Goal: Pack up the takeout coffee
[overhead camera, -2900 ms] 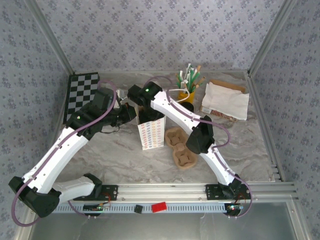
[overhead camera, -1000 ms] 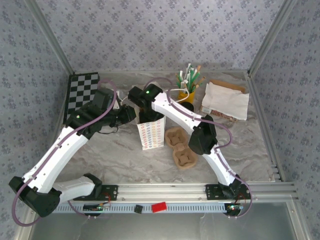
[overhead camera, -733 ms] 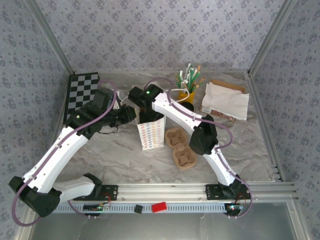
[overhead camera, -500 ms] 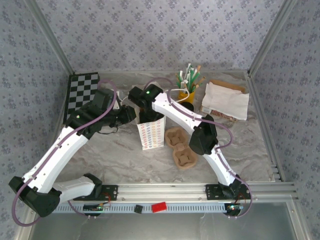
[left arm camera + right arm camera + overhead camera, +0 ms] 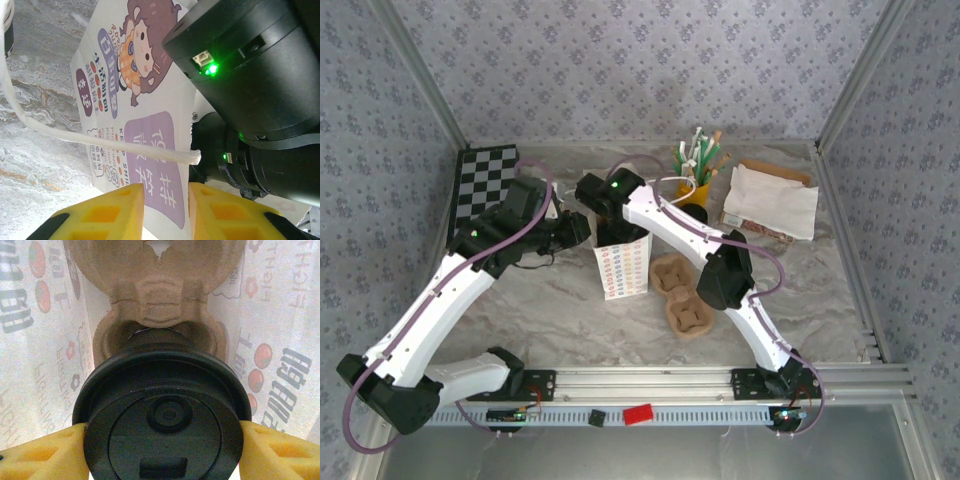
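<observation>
The cup (image 5: 167, 425) stands inside the bag (image 5: 30, 340), and the right wrist camera looks straight down on its round black lid. It sits in the near pocket of a brown pulp tray (image 5: 155, 290), whose other end stretches away from the camera, with the bag's printed white walls rising on both sides. The right end effector (image 5: 165, 440) flanks the lid, one yellow finger at each edge; it cannot be told whether the fingers are pressing on the rim or standing just off it.

From above, the bag (image 5: 623, 268) stands upright near the middle of the worktop (image 5: 570, 310), and the right arm (image 5: 660, 220) reaches down into its open top. The left end effector (image 5: 166, 205) is at the bag's left upper edge, not yet closed on the paper that runs between its two fingers. A white cord handle (image 5: 75, 136) lies across the bag's printed face.

One more pulp tray lies just right of the bag. Behind it are a yellow holder of stirrers (image 5: 695, 165) and a white cloth (image 5: 775, 200). A checkered board (image 5: 485, 190) lies at the far left.
</observation>
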